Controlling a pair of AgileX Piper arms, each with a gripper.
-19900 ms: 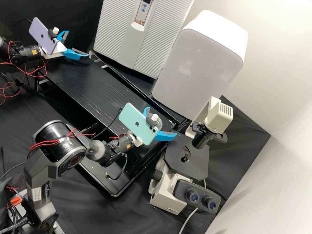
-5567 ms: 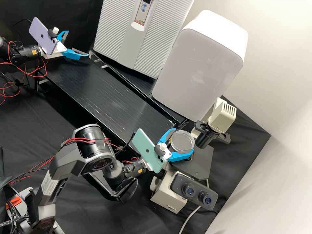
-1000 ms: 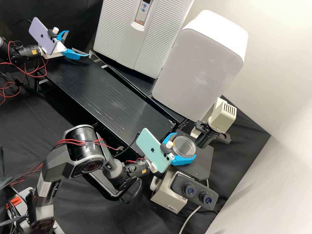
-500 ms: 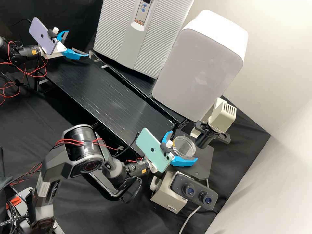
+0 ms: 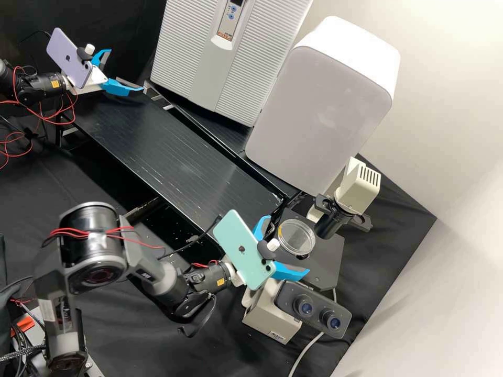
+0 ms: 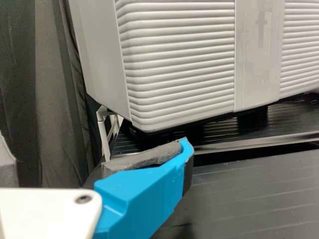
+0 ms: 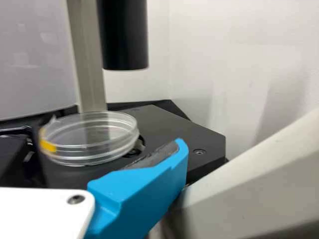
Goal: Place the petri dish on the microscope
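Note:
The clear round petri dish (image 5: 296, 236) with a yellow mark lies flat on the microscope's black stage (image 5: 326, 262), beside the dark condenser tube. My left gripper (image 5: 126, 70) is open with nothing in it over the bench's far left end. My right gripper (image 5: 288, 244) stands open at the stage's left side, its blue fingers apart and clear of the dish. In the left wrist view, my left gripper (image 6: 94, 152) faces the ribbed cabinet. In the right wrist view, the petri dish (image 7: 92, 142) appears beyond my right gripper (image 7: 92, 149), on the stage (image 7: 172, 123).
The condenser tube (image 5: 330, 222) and lamp housing (image 5: 359, 183) overhang the stage's far side; the eyepieces (image 5: 317, 312) project in front. A large white box (image 5: 322, 110) and a ribbed cabinet (image 5: 209, 63) stand behind the black bench (image 5: 162, 146).
My right gripper first carried the petri dish from the bench to the stage. During the last second its fingers opened and it drew back leftward, while the dish stayed put. The left arm kept still.

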